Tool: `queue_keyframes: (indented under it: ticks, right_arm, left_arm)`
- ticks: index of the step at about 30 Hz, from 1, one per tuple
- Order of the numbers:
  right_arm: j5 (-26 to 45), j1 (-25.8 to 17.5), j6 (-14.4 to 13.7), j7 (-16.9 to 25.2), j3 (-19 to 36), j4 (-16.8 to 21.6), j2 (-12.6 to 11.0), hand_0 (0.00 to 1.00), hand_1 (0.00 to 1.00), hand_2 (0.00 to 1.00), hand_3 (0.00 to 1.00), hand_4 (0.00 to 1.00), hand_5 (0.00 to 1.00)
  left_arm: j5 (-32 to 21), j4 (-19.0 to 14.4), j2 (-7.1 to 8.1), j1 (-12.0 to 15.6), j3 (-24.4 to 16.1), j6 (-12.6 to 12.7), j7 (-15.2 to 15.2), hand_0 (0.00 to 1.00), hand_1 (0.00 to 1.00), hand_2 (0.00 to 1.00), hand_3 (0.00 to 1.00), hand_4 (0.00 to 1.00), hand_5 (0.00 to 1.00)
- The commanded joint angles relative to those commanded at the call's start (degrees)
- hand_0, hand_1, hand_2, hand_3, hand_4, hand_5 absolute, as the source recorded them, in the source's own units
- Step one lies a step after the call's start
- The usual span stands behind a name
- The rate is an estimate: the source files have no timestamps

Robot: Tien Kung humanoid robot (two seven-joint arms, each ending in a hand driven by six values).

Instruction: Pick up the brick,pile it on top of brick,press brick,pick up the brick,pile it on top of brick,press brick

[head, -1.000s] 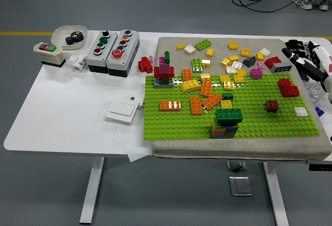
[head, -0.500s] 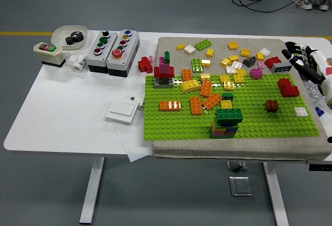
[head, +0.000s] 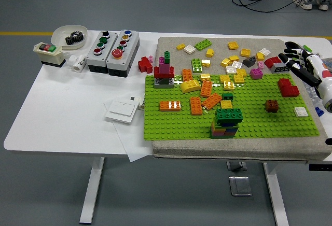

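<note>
A green baseplate [head: 176,125] lies on a grey mat and carries many loose bricks. Near its front stands a stack with a dark green brick [head: 229,114] on top of mixed coloured layers [head: 223,130]. A second stack with a red and pink brick [head: 164,72] rises at the plate's back left. A brown brick [head: 272,105] and red bricks [head: 288,87] sit to the right. My right hand [head: 295,60] hovers at the right edge over the mat, fingers spread, holding nothing. The left arm is out of sight.
Two grey button boxes [head: 112,44], a white bowl with a black gear [head: 71,35], a switch box [head: 48,53] and a flat white switch plate [head: 122,111] on paper occupy the table's left. Several loose bricks [head: 233,55] lie on the mat behind the plate.
My right hand has barely moved at the mat's right edge, still holding nothing. The bricks have not moved.
</note>
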Motion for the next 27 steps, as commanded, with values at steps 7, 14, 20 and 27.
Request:
queue_keyframes:
  ticks: [7, 14, 20, 27]
  right_arm:
    - [0.2, 0.1, 0.1, -0.5, -0.1, -0.3, -0.1, 0.808, 0.772, 0.793, 0.786, 0.991, 0.908]
    - [0.1, 0.0, 0.5, -1.0, -0.1, -0.6, 0.0, 0.807, 0.771, 0.793, 0.785, 0.990, 0.909]
    - [0.0, 0.0, 0.6, -1.3, 0.0, -0.6, 0.0, 0.802, 0.768, 0.791, 0.783, 0.986, 0.901]
    - [-0.6, -0.6, 0.5, -1.5, 1.1, -0.3, -0.3, 0.799, 0.766, 0.793, 0.783, 0.983, 0.900]
  left_arm:
    - [-0.7, 0.0, -0.11, -0.2, 0.4, 0.1, -0.2, 0.667, 0.711, 0.734, 0.592, 0.673, 0.658]
    - [-1.1, 0.0, -0.16, -0.4, 0.7, 0.3, -0.3, 0.666, 0.709, 0.735, 0.592, 0.674, 0.658]
    - [-1.5, 0.0, -0.21, -0.5, 1.0, 0.3, -0.4, 0.666, 0.710, 0.734, 0.591, 0.675, 0.659]
    - [-1.0, 0.0, -0.31, -1.0, 0.7, 0.1, -0.3, 0.666, 0.710, 0.733, 0.591, 0.675, 0.660]
